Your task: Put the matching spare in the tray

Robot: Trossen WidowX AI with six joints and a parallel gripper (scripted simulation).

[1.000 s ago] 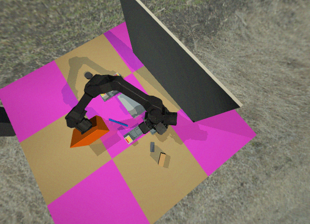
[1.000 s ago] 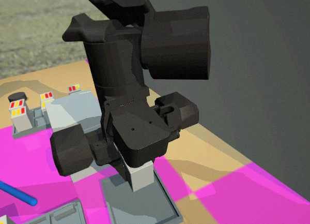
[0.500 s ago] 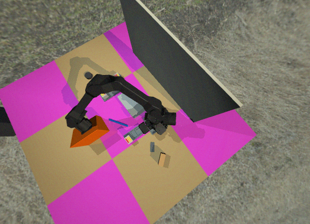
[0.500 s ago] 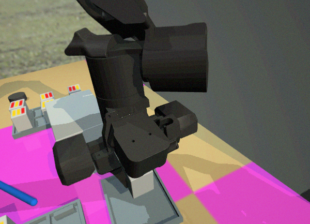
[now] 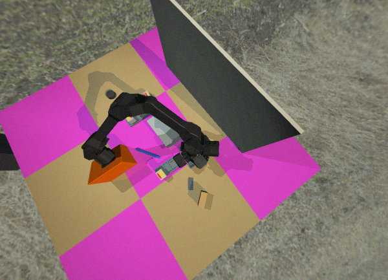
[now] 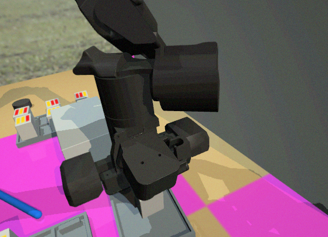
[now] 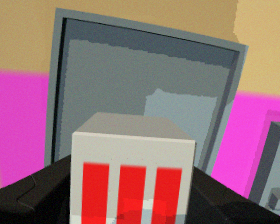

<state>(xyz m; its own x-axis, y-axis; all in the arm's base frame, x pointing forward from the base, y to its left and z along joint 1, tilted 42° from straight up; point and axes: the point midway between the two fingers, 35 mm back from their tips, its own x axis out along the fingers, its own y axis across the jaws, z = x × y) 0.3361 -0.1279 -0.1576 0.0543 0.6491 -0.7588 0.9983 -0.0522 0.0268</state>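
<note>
1. Where the scene was seen from the top view, the black jointed arm (image 5: 152,113) was stretched across the magenta-and-tan checkered mat (image 5: 107,238) toward the tall dark grey panel with a pale edge (image 5: 220,76). Its black parallel-jaw gripper (image 5: 191,160) was positioned near the panel's foot, just beside a grey slotted rack with a red-and-yellow label (image 5: 166,168). An orange wedge-shaped block (image 5: 111,167), a thin blue rod (image 5: 148,153), a small dark grey slab (image 5: 191,183) and a small tan block (image 5: 203,199) were spread on the mat. A light grey box-shaped unit (image 5: 163,132) was partly covered by the arm.

2. From the exterior view, the gripper (image 6: 148,201) was pointed downward over a shallow grey rectangular tray with a raised rim (image 6: 179,209). A pale grey block-shaped spare (image 6: 151,207) was clamped between the jaws, its lower end inside the tray's outline; whether it touched the tray floor could not be told. Behind, the box-shaped unit (image 6: 79,125) was seen, and further back a second grey rack (image 6: 27,139) was holding a few upright spares bearing red-and-yellow striped labels (image 6: 22,119). The blue rod (image 6: 19,204) was found at the lower left.

3. Through the wrist view, the spare (image 7: 132,196) was shown gripped on both sides by the black fingers, three red bars being displayed on its white face. Directly beneath it, the tray (image 7: 60,96) was filling most of the frame.
</note>
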